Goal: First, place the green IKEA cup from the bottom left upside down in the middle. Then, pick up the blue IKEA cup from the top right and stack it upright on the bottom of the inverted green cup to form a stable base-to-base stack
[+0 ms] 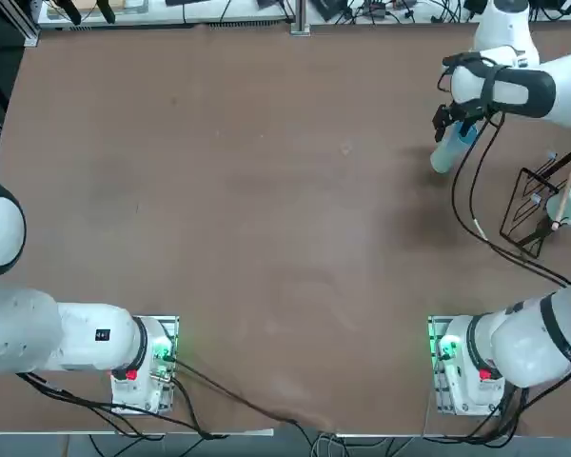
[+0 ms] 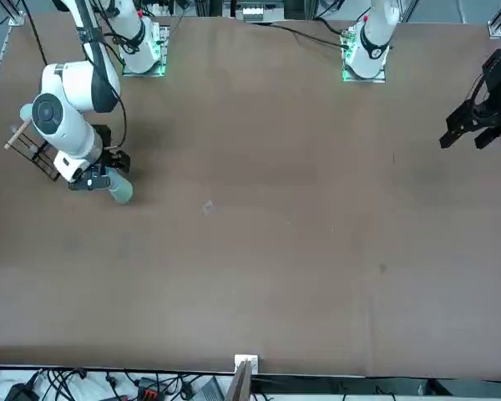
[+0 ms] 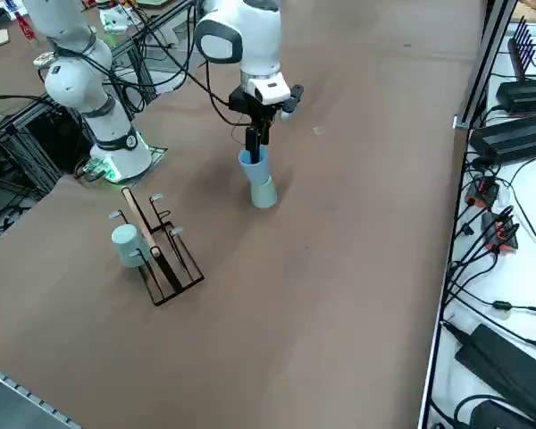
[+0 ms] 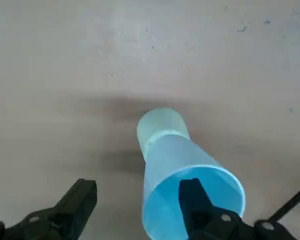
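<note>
1 sky-blue cup (image 4: 162,210), plain and tapered, atop 1 pale-green cup (image 4: 160,122).

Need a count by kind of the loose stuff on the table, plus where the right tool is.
Cups: 2, blue cup and green cup
Teal piece: 1
Stick: 1
Black rack: 1
Total: 5
Right tool: open, at the blue cup's mouth.

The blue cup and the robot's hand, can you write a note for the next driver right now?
Right end effector: open, one finger inside the blue cup's mouth, the other outside.
Blue cup: upright on the upside-down green cup, far right part of the table.
Done: cups stacked base to base.
Left: probably just lift away gently, without knocking the blue cup.
</note>
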Controlling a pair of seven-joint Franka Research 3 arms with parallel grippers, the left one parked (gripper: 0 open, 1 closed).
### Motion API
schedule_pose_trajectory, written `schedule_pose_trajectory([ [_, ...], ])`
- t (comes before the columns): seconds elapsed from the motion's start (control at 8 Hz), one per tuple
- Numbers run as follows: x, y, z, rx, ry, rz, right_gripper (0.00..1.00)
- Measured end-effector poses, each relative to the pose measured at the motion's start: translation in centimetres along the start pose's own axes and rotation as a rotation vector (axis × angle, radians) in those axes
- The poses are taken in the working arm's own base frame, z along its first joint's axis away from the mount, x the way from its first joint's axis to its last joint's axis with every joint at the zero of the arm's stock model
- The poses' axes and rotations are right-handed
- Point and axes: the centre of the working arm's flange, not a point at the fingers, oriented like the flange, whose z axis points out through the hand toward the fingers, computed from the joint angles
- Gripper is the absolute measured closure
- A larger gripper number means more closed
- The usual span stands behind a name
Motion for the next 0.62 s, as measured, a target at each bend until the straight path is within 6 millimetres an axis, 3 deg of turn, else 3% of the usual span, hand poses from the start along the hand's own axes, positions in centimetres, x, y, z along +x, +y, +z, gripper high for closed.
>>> schedule_pose_trajectory([
  [0.25, 1.3, 0.3, -3.7, -0.003, -0.01, 0.005, 0.0],
  [0.62, 3.3, 1.3, -11.7, -0.006, 0.038, 0.022, 0.0],
])
